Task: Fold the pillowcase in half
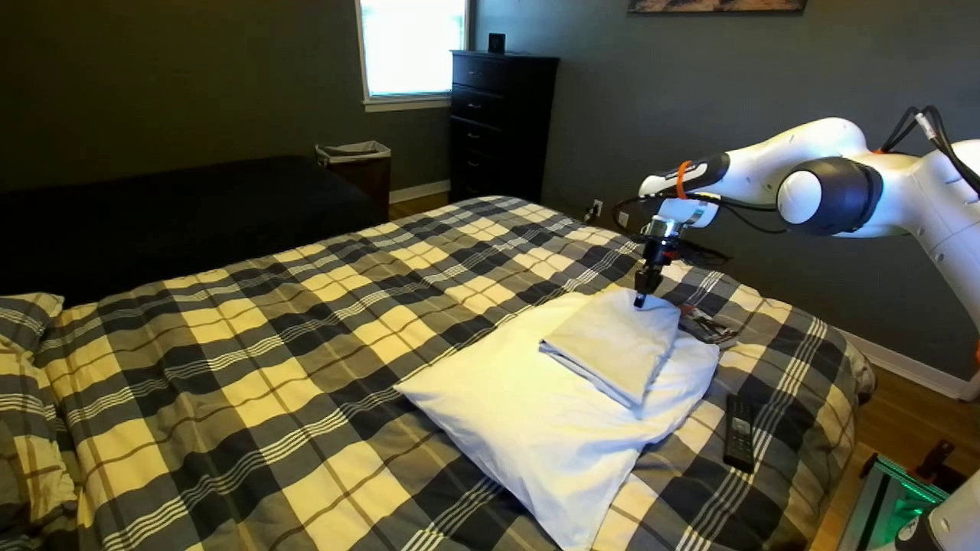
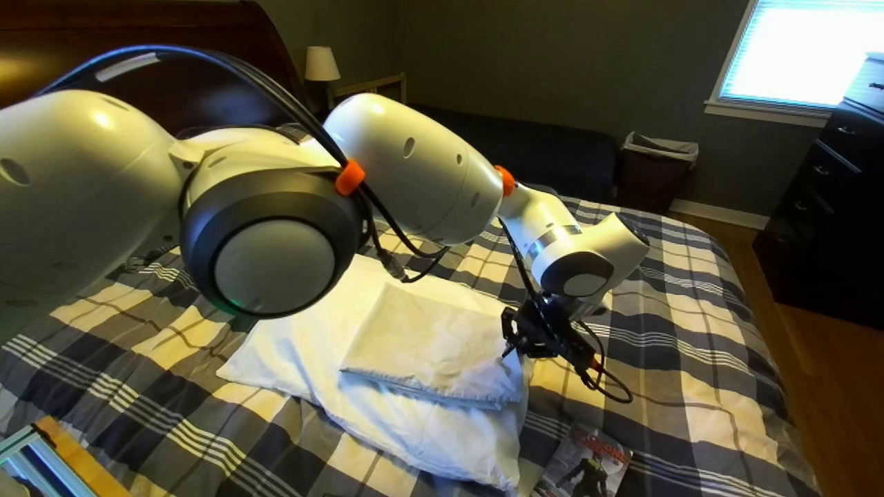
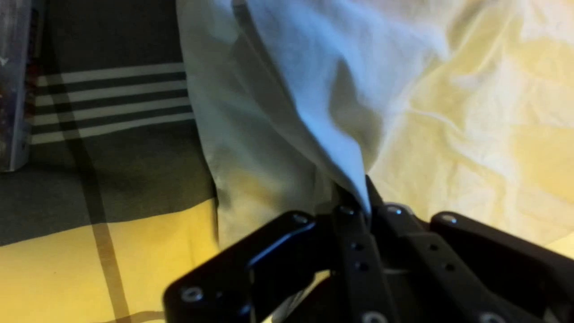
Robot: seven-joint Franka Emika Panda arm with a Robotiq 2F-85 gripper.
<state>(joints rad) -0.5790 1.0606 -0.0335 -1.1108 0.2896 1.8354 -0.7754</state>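
The fingers (image 3: 358,251) grip an edge of the pillowcase (image 1: 612,348) on the pillow (image 1: 498,390), likely starting the fold; next, that edge should go up and over toward the pillow's middle.

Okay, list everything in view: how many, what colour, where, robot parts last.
comforter: one, yellow and dark plaid, foreground
pillow: one, white, on comforter
pillowcase: one, white, folded on pillow
plaid pillow: at least one, yellow and dark, beside comforter
remote: one, black, beside pillow
printed case: one, grey, on comforter
window: one, white, background
dresser: one, black, near window
small object: one, black, on dresser
bin: one, brown, near dresser
low furniture: one, black, beyond comforter
lamp: one, white, background
headboard: one, brown, background
picture: one, brown, top edge
metal frame: one, grey, beside comforter
outlets: two, white, beyond comforter
gripper: one, black, pinching pillowcase
arm: one, mostly white, above comforter
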